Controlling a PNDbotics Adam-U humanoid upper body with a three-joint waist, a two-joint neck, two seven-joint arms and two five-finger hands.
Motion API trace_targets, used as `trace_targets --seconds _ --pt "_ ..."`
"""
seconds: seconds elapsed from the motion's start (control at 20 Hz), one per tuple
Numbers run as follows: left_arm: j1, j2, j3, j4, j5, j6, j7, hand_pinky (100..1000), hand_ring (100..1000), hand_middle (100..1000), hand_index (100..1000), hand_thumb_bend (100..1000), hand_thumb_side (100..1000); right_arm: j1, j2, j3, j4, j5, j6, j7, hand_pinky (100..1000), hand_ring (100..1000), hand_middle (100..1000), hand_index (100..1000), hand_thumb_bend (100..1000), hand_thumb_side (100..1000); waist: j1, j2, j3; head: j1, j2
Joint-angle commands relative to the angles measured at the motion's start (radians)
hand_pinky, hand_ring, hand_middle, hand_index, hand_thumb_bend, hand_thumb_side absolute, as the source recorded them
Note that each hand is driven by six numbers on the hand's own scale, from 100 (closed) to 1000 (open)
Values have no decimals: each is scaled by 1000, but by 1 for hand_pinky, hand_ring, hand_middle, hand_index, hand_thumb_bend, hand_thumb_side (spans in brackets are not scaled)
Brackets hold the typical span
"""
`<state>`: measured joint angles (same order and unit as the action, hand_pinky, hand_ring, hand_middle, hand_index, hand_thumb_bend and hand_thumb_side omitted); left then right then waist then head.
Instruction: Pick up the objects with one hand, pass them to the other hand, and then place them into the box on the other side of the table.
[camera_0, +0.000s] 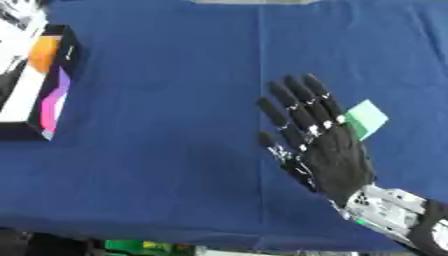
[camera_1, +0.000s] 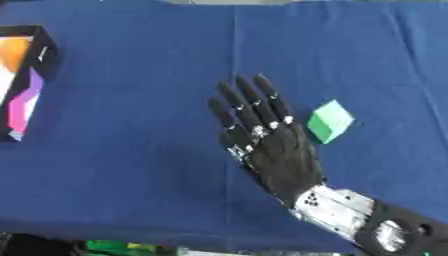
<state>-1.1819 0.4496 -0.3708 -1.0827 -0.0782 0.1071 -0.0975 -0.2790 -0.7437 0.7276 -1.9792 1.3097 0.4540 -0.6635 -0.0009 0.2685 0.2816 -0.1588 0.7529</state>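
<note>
A small light-green block (camera_1: 330, 120) lies on the blue tablecloth at the right of centre. My right hand (camera_1: 280, 150) hovers just left of it, back of the hand up, fingers straight and spread, pointing away from me; in the left eye view it overlaps the block's lower left edge. The hand holds nothing. The box (camera_0: 44, 82) stands at the far left edge, black-sided with an orange, purple and white inside. Part of my left arm shows at the top left of the left eye view.
The blue cloth (camera_0: 175, 150) covers the whole table, with a crease running down the middle. The table's front edge lies along the bottom, with something green (camera_0: 136, 245) below it.
</note>
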Motion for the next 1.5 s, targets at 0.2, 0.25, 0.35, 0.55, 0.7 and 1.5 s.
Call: trace_targets --seconds 0.2,0.25,0.35,0.55,0.7,1.5 --pt "26 106 40 0 -3 2 28 825 993 100 270 100 359 24 -34 -15 -21 18 200 -183 904 856 823 843 492 114 -2 -10 -1 70 -52" --pt "33 113 42 1 -7 2 26 824 993 100 270 100 356 28 -35 -14 -21 27 201 -177 907 854 818 837 499 115 -3 -9 -2 83 -66" --pt "43 124 43 3 -16 2 20 821 992 100 271 100 350 36 -35 -14 -21 44 207 -163 910 855 815 836 505 115 -3 -8 -5 106 -95" --pt "55 130 37 -5 -35 -10 -1 817 988 100 270 100 338 44 -34 -11 -21 68 218 -144 914 857 815 837 496 123 -4 -6 -10 123 -135" --pt "61 134 17 -35 -45 -24 -25 812 986 100 269 100 315 47 -33 -8 -21 79 223 -136 916 858 815 836 497 123 -3 -5 -13 122 -170" --pt "106 168 25 -12 -149 -46 -27 795 980 100 268 100 227 73 -37 -7 -21 113 248 -109 929 862 810 834 503 125 1 -7 -23 124 -201"
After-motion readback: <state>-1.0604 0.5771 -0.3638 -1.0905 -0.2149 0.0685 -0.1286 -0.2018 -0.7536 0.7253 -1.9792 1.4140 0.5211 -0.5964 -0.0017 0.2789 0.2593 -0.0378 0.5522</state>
